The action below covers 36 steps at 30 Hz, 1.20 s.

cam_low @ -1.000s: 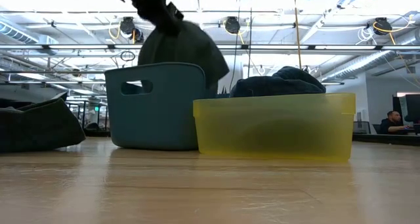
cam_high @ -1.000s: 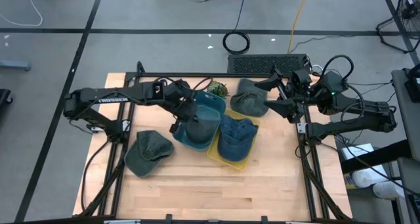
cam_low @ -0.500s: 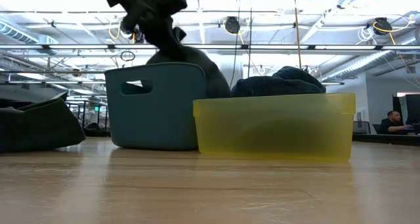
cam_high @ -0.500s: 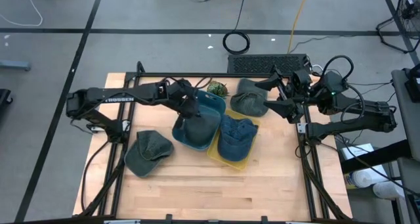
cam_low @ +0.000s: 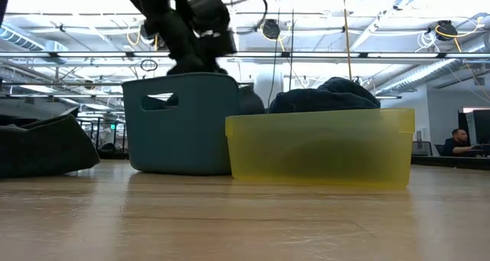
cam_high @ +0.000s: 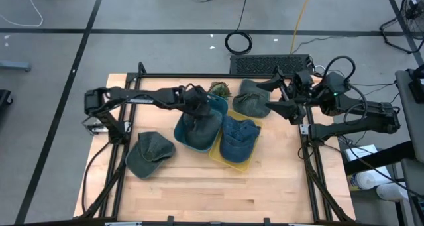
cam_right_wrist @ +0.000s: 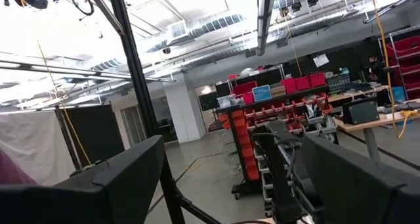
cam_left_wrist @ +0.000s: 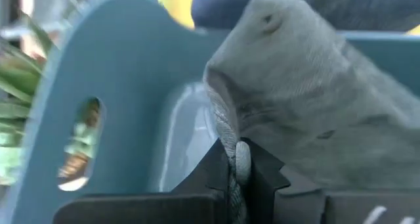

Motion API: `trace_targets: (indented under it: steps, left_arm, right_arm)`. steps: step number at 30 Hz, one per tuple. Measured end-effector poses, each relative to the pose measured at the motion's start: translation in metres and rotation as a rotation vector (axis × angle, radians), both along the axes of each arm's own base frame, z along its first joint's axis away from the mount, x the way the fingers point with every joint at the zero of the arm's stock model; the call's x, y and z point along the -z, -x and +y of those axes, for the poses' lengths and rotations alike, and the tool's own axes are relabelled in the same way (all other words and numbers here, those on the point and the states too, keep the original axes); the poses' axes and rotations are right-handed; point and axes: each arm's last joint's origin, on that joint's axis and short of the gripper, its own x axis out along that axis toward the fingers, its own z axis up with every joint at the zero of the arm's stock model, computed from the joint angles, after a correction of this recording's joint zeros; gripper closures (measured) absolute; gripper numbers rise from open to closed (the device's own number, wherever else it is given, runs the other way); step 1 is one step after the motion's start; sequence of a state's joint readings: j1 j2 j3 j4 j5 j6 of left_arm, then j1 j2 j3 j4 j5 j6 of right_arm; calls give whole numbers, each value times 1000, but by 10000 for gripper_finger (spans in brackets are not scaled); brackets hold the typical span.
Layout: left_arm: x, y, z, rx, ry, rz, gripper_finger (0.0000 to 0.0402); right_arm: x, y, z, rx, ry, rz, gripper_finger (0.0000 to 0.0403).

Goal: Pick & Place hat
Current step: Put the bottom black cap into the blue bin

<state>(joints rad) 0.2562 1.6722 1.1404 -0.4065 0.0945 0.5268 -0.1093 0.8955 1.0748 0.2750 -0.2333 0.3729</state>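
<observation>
We see the left gripper [cam_high: 195,107] clamped on the grey hat [cam_left_wrist: 308,106], about level with the blue bin's rear rim. The yellow bin [cam_low: 321,146] seems to touch alongside. The right gripper [cam_high: 277,97] waits open at the table's right edge.

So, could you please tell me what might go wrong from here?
The left hand is shut on the grey hat inside the blue bin; the fabric could snag on release and lift back out. Pushing lower might shove the bin against the yellow bin touching it.
</observation>
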Motion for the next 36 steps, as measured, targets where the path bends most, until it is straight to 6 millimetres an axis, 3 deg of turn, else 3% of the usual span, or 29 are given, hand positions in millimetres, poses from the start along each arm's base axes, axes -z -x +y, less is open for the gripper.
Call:
trace_targets:
  steps: [15, 22, 36]
  left_arm:
    - [38, -16, 5, -43, 48, 58, 380]
    - [44, -17, 5, -61, 57, 73, 375]
    - [43, -17, 6, -195, 130, 66, 167]
  right_arm:
    - [2, -1, 0, -1, -8, 27, 57]
    - [2, -1, 0, -2, -10, 27, 57]
    - [2, -1, 0, -2, -10, 27, 57]
